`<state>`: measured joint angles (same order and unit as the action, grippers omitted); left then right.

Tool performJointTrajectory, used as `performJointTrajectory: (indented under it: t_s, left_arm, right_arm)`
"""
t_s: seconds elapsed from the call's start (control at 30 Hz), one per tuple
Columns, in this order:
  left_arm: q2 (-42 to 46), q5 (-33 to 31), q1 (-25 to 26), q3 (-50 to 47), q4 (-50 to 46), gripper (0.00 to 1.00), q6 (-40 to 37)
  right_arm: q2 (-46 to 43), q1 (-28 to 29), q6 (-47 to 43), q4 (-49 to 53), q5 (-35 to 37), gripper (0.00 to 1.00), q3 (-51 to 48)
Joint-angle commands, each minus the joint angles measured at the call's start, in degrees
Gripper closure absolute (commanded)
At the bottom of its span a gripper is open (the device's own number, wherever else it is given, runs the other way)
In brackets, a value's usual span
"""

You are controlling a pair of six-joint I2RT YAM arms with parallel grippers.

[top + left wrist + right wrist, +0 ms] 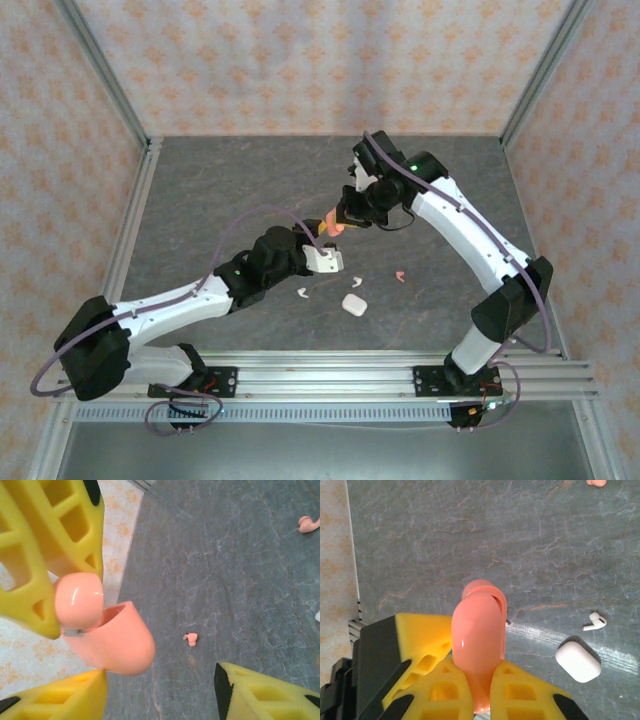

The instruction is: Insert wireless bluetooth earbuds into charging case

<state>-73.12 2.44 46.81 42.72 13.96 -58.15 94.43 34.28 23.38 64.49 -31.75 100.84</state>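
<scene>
1. Coral-pink case (477, 630) is up off the bench, with the right hand (477, 667) clamped on its body. Its lid is hinged open, and I cannot tell what sits inside.
2. The white case (353, 304) lies shut on the bench (200, 200) towards the front, well apart from both hands.
3. The left hand (161, 672) sits just beside the pink case, fingers apart and gripping nothing, with bare bench in the gap.
4. The bench is dark grey and stone-veined. The walls (300, 60) wear pale paper with an orange flower print, and silver rails (400, 365) frame the edges.
5. Four buds are in sight, all loose on the bench. A pink bud (190, 639) lies near the raised case and a second pink bud (308, 524) further off. A white bud (302, 293) sits left of the white case and another just behind it.
6. Each bud is tiny and stemmed, far smaller than the pebble-shaped cases.
</scene>
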Motion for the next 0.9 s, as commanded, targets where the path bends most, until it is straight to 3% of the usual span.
performJointTrajectory:
  t_s: [0.0,0.23,0.47,0.7,0.87]
  left_arm:
    - [-1.60,-3.53,0.84,1.24,5.84,0.44,-2.37]
    - [-3.39,-4.91,0.91,1.10,11.75,0.55,2.05]
    - [-3.13,-2.92,-0.58,0.93,12.65,0.73,14.64]
    - [-0.66,-0.02,-3.57,-2.31,14.41,0.59,26.22]
    - [2.65,3.24,-6.29,-5.06,11.83,0.54,33.94]
  right_arm:
    - [1.25,-0.60,0.33,3.30,-2.54,0.99,1.90]
    - [1.95,-1.17,1.18,2.76,-3.00,1.00,0.99]
    - [1.12,-2.24,6.26,-5.99,-6.23,1.00,-3.75]
    - [-0.66,-4.15,11.39,-15.38,-5.47,0.99,-10.60]
    - [-1.94,-5.80,19.33,-27.30,-5.42,0.99,-19.83]
